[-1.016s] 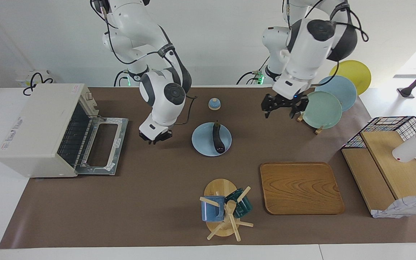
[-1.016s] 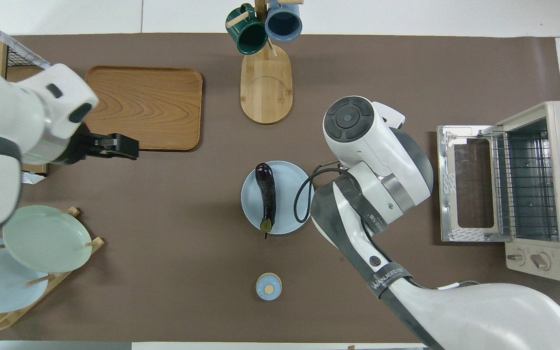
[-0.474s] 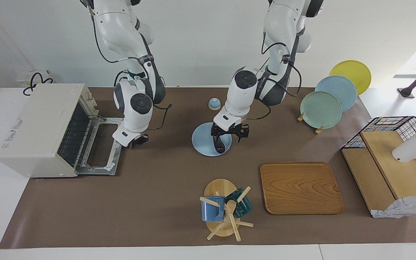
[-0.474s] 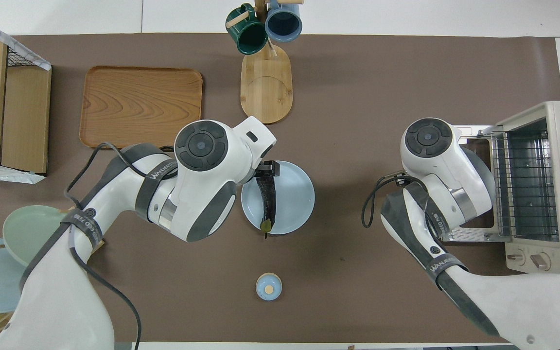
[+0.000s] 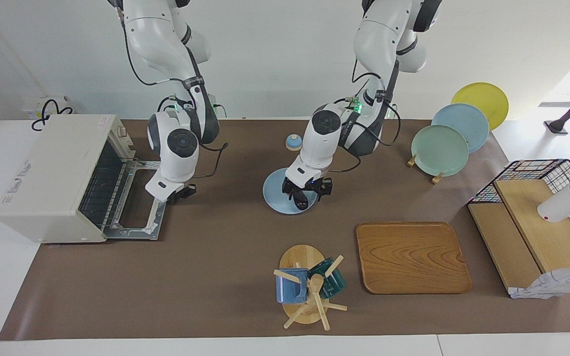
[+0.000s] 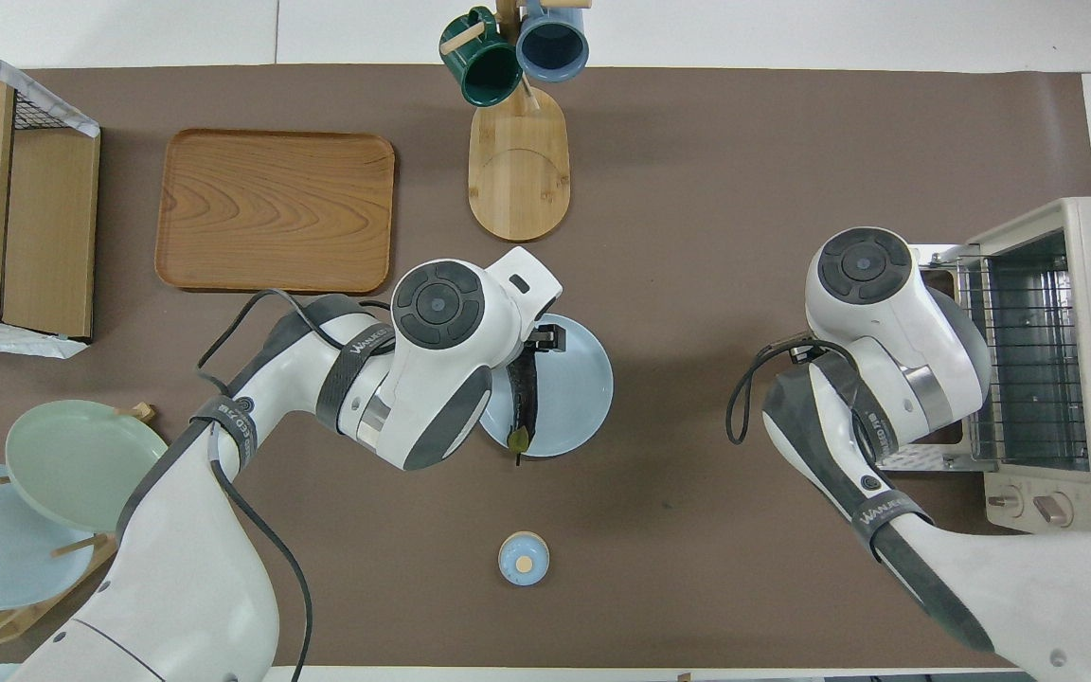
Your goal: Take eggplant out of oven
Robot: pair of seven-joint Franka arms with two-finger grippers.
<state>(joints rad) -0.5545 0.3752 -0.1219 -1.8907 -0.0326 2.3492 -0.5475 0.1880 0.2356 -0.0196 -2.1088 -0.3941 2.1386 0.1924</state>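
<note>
The eggplant (image 5: 299, 197) lies on the light blue plate (image 5: 272, 192) mid-table, outside the oven (image 5: 52, 175), whose door (image 5: 139, 200) hangs open. The left gripper (image 5: 303, 191) straddles the eggplant, fingers spread. Close squarely across its body, not the stem. The right gripper (image 5: 178, 193), fingertips nearly together and empty, hovers just beside the door.

In the facing view, most of the eggplant (image 6: 528, 403) is covered by the left arm; the right gripper (image 5: 180, 193) is hidden from overhead.

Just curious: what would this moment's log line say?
eggplant: on blue plate | left hand: open around eggplant | right hand: beside open oven door
</note>
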